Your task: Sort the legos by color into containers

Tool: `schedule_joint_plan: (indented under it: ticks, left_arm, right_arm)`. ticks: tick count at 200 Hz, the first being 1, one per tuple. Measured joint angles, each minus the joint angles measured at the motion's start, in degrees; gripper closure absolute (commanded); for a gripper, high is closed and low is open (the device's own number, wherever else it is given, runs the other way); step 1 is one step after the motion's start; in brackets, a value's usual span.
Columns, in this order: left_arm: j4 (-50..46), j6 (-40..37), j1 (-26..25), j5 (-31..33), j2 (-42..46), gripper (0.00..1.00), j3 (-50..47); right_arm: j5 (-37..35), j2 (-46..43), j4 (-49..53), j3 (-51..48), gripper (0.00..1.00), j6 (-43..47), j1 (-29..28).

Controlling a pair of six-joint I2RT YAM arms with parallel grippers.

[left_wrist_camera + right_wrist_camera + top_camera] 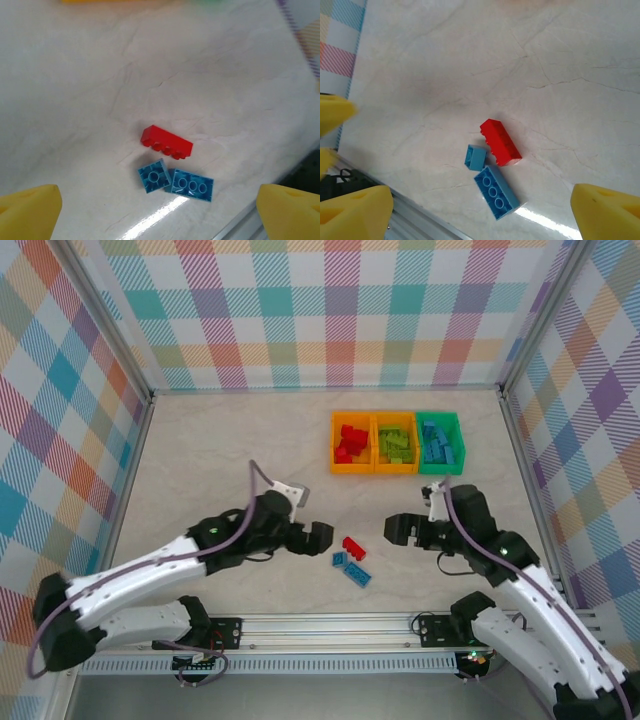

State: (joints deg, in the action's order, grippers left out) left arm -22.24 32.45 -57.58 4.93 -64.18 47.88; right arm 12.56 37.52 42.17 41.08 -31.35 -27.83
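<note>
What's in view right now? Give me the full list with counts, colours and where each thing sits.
Left bin: one, orange, far right-centre.
Middle bin: one, orange, beside it.
Right bin: one, green, row's right end.
Sorted red bricks: several, left bin.
Sorted lime bricks: several, middle bin.
Sorted blue bricks: several, right bin.
Loose red brick: one, between the claws.
Loose blue bricks: two, just nearer than it.
Table: one, pale marbled.
Left claw: one, yellow-tipped, open.
Right claw: one, yellow-tipped, open.

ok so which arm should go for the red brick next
Left, probably: the left gripper is open and slightly nearer the red brick, and the orange bin with reds is the leftmost. The right gripper is open too.
</note>
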Motion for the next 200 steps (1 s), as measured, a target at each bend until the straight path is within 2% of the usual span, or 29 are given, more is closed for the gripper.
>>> schedule_joint_plan:
  ticks: [23,44,66,100,151,200]
  left_arm:
    - [0.2,10.2,-4.4,4.6,-10.2,0.03,2.1]
    - [-1.4,17.2,-6.9,7.5,-19.4,0.05,7.9]
    - [-1.2,19.1,-7.8,8.7,-26.7,0.00,12.9]
    - [-1.6,12.5,-8.5,9.6,-35.5,0.00,19.1]
    - [-3.1,-3.2,-8.5,8.6,-41.2,0.00,22.2]
    - [-3.6,-9.4,-8.5,9.3,-45.1,0.25,22.6]
  right_arm:
    - [-0.9,-1.1,4.1,0.3,0.05,-0.9,0.0]
    - [-1.0,-1.4,5.7,0.2,0.04,-1.7,0.0]
    - [-1.1,-2.5,5.8,-0.3,0.04,-2.4,0.0]
    - [-1.0,-2.6,5.8,-1.0,0.02,-2.6,0.0]
    - [-0.9,-3.6,5.7,-2.6,0.00,-3.7,0.0]
    - [-0.9,-3.1,5.5,-2.8,0.00,-4.0,0.0]
